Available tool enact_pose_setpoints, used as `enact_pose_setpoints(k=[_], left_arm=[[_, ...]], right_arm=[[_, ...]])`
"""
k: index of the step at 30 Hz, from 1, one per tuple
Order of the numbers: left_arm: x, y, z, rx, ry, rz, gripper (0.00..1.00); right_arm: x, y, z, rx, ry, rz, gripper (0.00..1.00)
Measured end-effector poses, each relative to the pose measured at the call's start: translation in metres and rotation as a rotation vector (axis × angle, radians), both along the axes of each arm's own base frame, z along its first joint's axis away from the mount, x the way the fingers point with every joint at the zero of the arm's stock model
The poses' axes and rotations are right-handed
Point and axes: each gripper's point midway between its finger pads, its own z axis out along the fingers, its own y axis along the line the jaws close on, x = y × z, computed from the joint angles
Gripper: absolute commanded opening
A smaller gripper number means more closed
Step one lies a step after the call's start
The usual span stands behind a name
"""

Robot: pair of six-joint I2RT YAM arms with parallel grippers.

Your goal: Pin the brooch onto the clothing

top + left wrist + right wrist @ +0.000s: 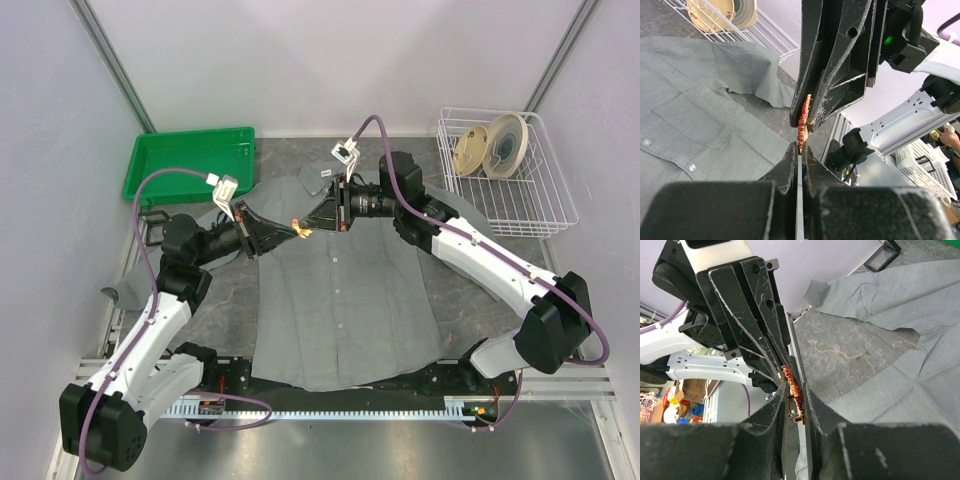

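Stone surface (225, 300) with the shirt (340, 310) spread flat: the step looks like readying the brooch (298, 229) between both tools.
Left tool (288, 232) is clenched on the brooch above the shirt's chest. Right tool (313, 226) brackets it, though its grip cannot be told. The next move likely calls for freeing the pin, then lowering to the shirt.

L gripper (288, 233) & R gripper (318, 227) meet tip to tip, brooch (298, 229) btwn them, one end in each set of tips. Both hang over upper part of shirt (340, 310), just in front of collar (305, 185). The shirt lies flat on table (290, 155) below. Its sleeve (125, 290) runs out L, past L arm. Behind L gripper, far-L corner: tray (190, 160). Behind & well R of R gripper: wire basket (545, 205) w/ round items (490, 145) in it.
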Motion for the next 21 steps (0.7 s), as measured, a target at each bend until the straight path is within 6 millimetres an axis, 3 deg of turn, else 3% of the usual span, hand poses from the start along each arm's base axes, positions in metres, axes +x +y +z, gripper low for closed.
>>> enact_pose_setpoints(k=[4, 5, 9, 15, 21], left_arm=[[0.000, 0.000, 0.000, 0.001, 0.002, 0.000, 0.02], [0.001, 0.000, -0.001, 0.000, 0.003, 0.001, 0.02], [0.002, 0.000, -0.002, 0.004, 0.008, 0.006, 0.02], [0.014, 0.010, -0.012, 0.081, 0.003, 0.087, 0.02], [0.038, 0.020, -0.009, 0.316, -0.124, 0.230, 0.02]], right_arm=[[-0.002, 0.000, 0.000, -0.009, -0.023, 0.012, 0.46], [-0.003, 0.000, 0.000, -0.012, -0.027, 0.018, 0.56], [-0.008, -0.001, -0.002, -0.022, -0.040, 0.050, 0.71], [0.004, -0.013, 0.014, -0.036, -0.137, 0.043, 0.76], [0.020, -0.033, 0.024, -0.117, -0.321, -0.042, 0.75]])
